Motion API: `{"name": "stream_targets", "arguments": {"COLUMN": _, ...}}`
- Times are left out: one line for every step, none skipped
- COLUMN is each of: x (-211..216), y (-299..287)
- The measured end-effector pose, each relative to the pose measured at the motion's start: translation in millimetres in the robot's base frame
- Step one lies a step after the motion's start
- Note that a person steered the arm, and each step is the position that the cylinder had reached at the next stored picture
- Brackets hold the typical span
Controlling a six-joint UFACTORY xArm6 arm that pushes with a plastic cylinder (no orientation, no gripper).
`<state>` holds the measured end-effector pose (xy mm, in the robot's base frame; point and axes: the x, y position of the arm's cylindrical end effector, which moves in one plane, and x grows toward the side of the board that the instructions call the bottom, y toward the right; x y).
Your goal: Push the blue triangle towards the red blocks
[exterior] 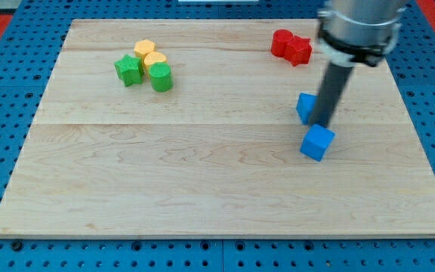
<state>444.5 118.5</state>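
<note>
Two red blocks sit touching each other near the view's top right of the wooden board. A blue block, partly hidden behind my rod, lies below them; its shape is hard to make out. A blue cube lies just below it. My tip stands between the two blue blocks, at the right side of the upper one and just above the cube.
At the view's top left is a cluster: a green star-like block, a green cylinder-like block and two yellow blocks. A blue pegboard surrounds the board.
</note>
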Motion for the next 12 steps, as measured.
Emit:
{"name": "stream_targets", "arguments": {"x": -32.0, "y": -29.8}}
{"name": "stream_targets", "arguments": {"x": -55.1, "y": -29.7}}
{"name": "stream_targets", "arguments": {"x": -22.1, "y": -30.0}}
{"name": "stream_targets", "arguments": {"x": -22.0, "y": 21.5}}
{"name": "stream_targets", "arguments": {"x": -49.9, "y": 11.6}}
{"name": "stream_targets", "arguments": {"x": -70.0, "y": -47.3}}
{"name": "stream_targets", "arguments": {"x": -45.6, "y": -64.9}}
{"name": "stream_targets", "arguments": {"x": -77.4, "y": -95.6}}
{"name": "stream_targets", "arguments": {"x": -90.9, "y": -82.5}}
{"name": "stream_targets", "arguments": {"x": -87.3, "y": -73.5}}
{"name": "stream_targets", "arguments": {"x": -67.7, "y": -45.1}}
{"name": "stream_targets", "arguments": {"x": -76.0, "y": -31.4}}
